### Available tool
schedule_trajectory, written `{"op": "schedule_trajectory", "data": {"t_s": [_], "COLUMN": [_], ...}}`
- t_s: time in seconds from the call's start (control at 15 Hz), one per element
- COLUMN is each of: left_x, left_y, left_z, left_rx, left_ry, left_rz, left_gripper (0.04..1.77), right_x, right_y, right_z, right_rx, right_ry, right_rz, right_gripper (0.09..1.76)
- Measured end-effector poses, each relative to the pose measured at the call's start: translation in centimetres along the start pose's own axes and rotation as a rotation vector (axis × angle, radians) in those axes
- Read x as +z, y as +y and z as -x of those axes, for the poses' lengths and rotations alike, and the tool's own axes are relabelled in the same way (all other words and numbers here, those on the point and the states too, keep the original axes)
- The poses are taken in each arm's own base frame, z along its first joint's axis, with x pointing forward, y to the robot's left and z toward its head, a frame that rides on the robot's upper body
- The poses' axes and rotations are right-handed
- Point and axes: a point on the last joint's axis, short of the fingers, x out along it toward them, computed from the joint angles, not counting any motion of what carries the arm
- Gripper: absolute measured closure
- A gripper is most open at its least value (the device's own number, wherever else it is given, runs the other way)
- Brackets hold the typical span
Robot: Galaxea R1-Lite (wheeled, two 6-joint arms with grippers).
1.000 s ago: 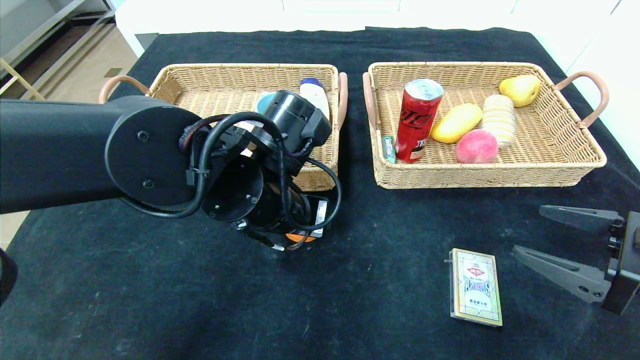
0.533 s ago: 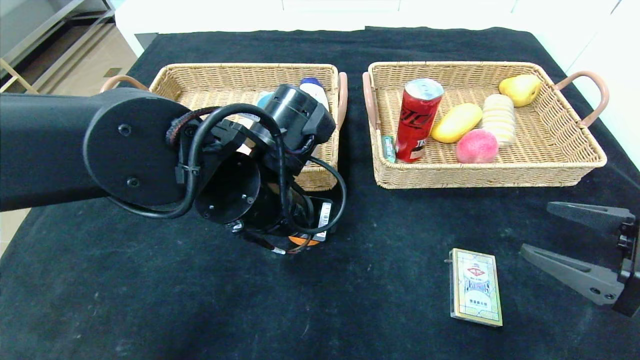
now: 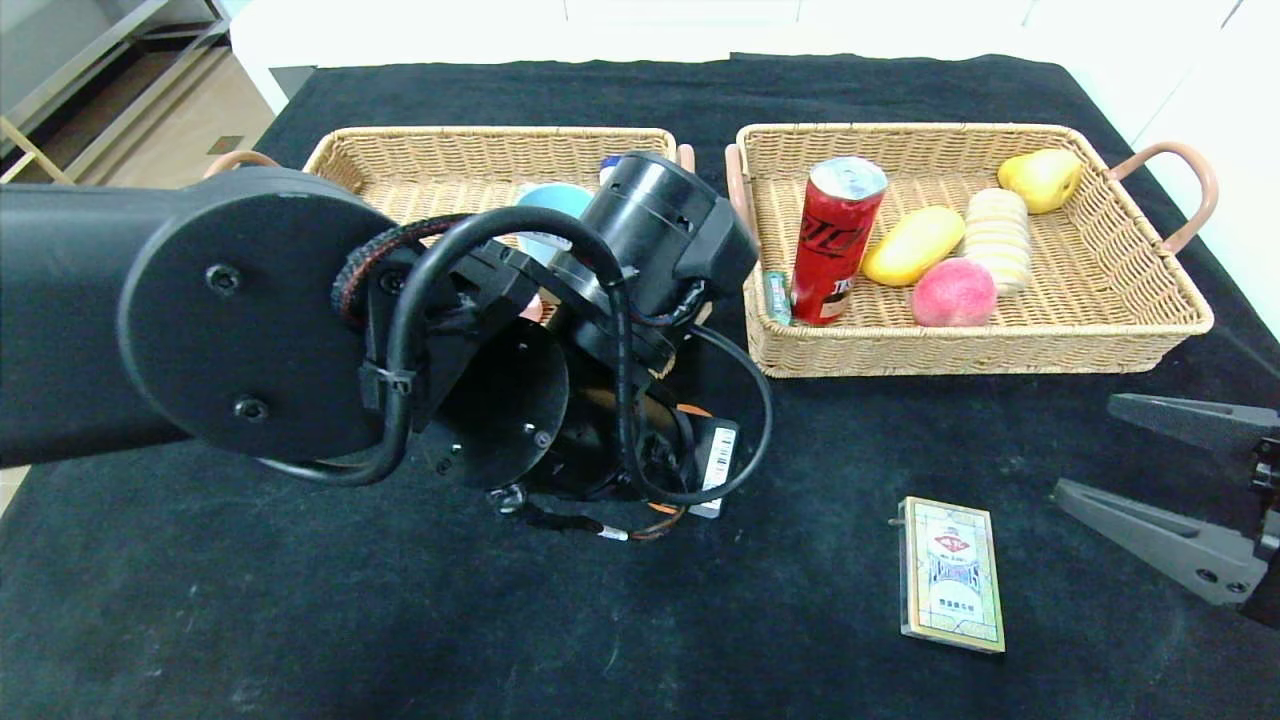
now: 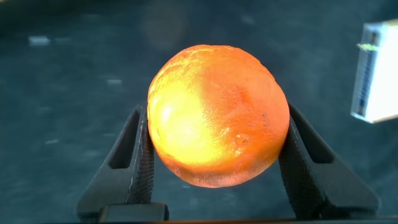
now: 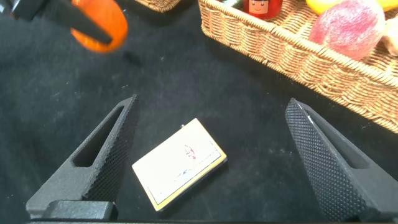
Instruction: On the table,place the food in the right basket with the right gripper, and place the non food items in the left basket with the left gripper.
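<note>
My left gripper (image 4: 214, 115) is shut on an orange (image 4: 217, 115) and holds it above the black table, in front of the left basket (image 3: 450, 150). In the head view my own wrist hides the gripper and most of the orange. The right wrist view shows the orange (image 5: 99, 25) in those fingers, off the cloth. A flat card box (image 3: 951, 572) lies on the table at the front right. My right gripper (image 3: 1085, 445) is open and empty just right of the box, which lies between its fingers in the right wrist view (image 5: 179, 163).
The right basket (image 3: 1000, 345) holds a red can (image 3: 835, 240), a mango (image 3: 912, 245), a peach (image 3: 953, 292), a pear (image 3: 1040, 180), a stack of biscuits (image 3: 997, 238) and a small green pack (image 3: 776, 296). A blue-lidded item (image 3: 550, 198) sits in the left basket.
My left arm has moved right and up with the orange in its grip. My right gripper has barely moved, still open.
</note>
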Motion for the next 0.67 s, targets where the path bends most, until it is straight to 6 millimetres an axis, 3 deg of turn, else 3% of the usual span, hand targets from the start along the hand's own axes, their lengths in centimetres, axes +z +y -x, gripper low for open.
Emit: {"op": "schedule_trajectory", "data": {"t_s": [0.67], "left_x": [1.7], "left_y": [-5.6], "left_z": [-1.9], "left_rx": [-0.103], "left_ry": [-0.085], "left_rz": [-0.086], "left_gripper": [0.65], "right_x": [0.9], "right_y": [0.3], "right_z": [0.8], "right_rx": [-0.014], "right_ry": [-0.039], "right_rz": [0.023], "right_gripper": [0.14]}}
